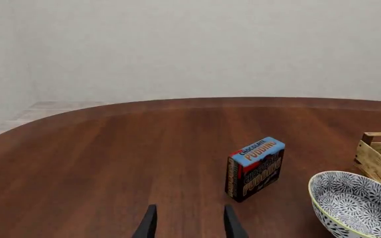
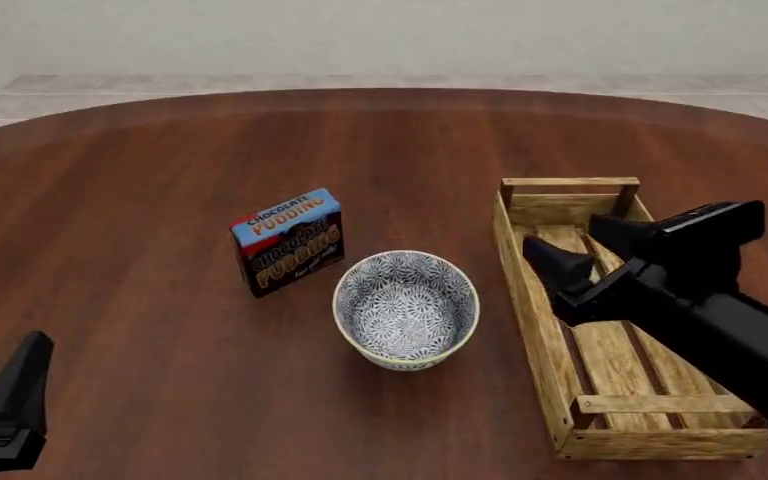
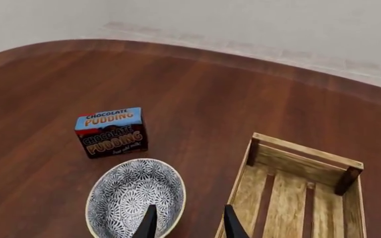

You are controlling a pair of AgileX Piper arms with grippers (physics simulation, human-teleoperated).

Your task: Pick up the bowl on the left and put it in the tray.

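Note:
The bowl (image 2: 406, 308), white with a dense dark floral pattern and a pale rim, stands upright on the table near the middle. It also shows in the left wrist view (image 1: 356, 203) and the right wrist view (image 3: 134, 198). To its right lies the tray (image 2: 524, 290), a long light-wood slatted crate (image 3: 303, 163) (image 1: 379, 153) that holds nothing. My right gripper (image 2: 584, 248) (image 3: 187, 225) hangs open above the tray's left wall, beside the bowl. My left gripper (image 2: 11, 395) (image 1: 189, 225) is open at the near left, far from the bowl.
A chocolate pudding box (image 2: 288, 240) (image 1: 255, 167) (image 3: 111, 131) stands upright just behind and to the left of the bowl. The round dark-wood table (image 2: 144, 200) ends in a curved far edge, with pale floor and wall beyond.

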